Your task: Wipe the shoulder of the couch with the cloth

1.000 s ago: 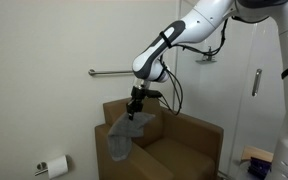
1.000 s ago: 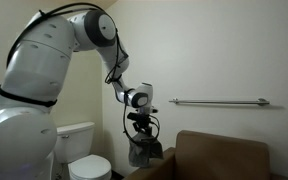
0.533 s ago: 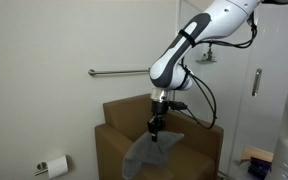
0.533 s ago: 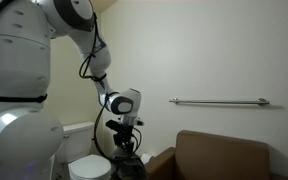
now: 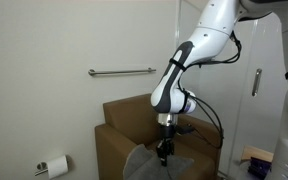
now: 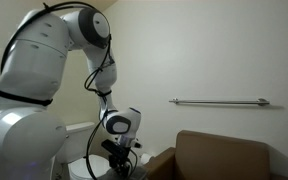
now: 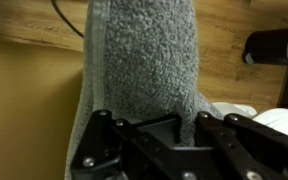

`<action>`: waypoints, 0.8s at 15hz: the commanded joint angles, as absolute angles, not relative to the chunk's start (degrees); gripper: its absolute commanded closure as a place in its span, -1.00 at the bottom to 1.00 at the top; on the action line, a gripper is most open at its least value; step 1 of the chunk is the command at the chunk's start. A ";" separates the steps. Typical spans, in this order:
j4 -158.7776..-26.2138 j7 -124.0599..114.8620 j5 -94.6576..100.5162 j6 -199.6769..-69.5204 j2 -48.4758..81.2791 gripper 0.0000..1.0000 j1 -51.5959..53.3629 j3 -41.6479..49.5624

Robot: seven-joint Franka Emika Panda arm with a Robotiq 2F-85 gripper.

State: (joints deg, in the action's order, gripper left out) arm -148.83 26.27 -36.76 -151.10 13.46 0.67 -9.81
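In front of the couch, low: end effector clamped on the cloth, cloth hanging limp. Couch shoulder lies above it, wallward.

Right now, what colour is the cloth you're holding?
Plain grey terry, no pattern. The cloth shows best in the wrist view, pinched in the gripper.

White arm bent low, brown couch, wall grab bar
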 commanded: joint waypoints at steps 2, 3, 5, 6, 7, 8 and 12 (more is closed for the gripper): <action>-141.33 33.00 -40.51 -156.33 26.85 0.92 -3.04 -13.58; -138.86 33.59 -40.10 -157.20 29.89 0.92 -4.17 -14.37; -133.94 32.90 -37.86 -158.94 35.14 0.92 -5.67 -15.28; -131.38 32.10 -36.41 -158.69 37.19 0.92 -5.93 -15.11; -128.97 31.07 -34.56 -157.86 38.54 0.92 -5.97 -14.61; -126.75 30.40 -32.98 -156.98 39.34 0.92 -5.94 -14.22; -114.95 25.17 -23.74 -154.89 43.65 0.92 -4.59 -11.97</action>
State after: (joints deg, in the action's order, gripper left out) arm -125.78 28.51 -30.17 -153.42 35.81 -4.84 -14.06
